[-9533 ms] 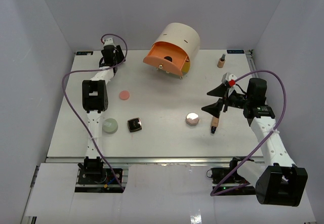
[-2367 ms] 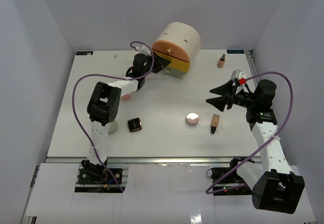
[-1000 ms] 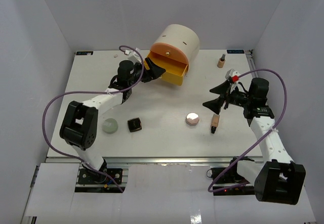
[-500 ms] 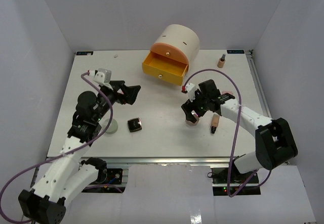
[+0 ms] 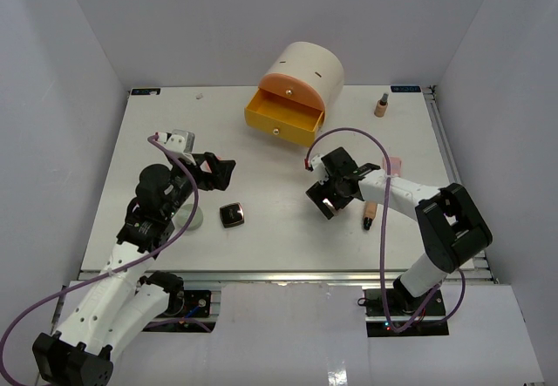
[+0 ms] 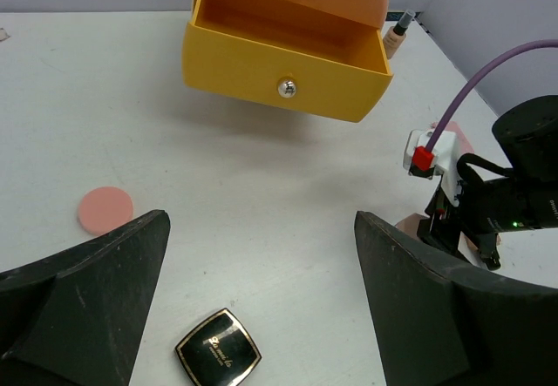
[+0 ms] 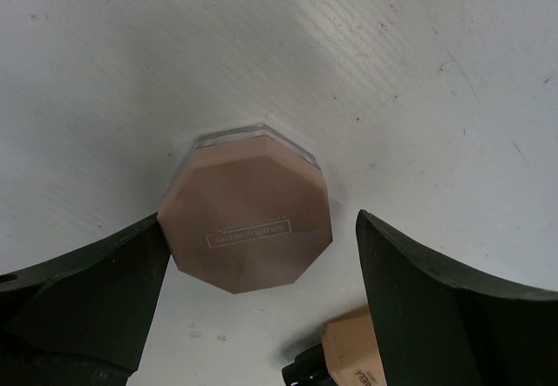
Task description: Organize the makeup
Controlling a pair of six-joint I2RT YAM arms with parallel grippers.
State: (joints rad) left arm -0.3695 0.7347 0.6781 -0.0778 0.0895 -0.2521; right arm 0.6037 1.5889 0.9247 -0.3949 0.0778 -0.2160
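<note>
The pink faceted jar stands on the table between the open fingers of my right gripper; the left finger is at its edge. In the top view my right gripper covers it. One tan black-capped bottle lies just right of the jar, and also shows in the right wrist view. The other bottle stands at the back right. The black square compact lies below my open, empty left gripper. The pale green ball is partly under the left arm. No black round jars show.
The cream drum stands at the back with its yellow drawer pulled out and empty. A pink flat disc lies on the table left of the compact. A small pink item lies behind the right arm.
</note>
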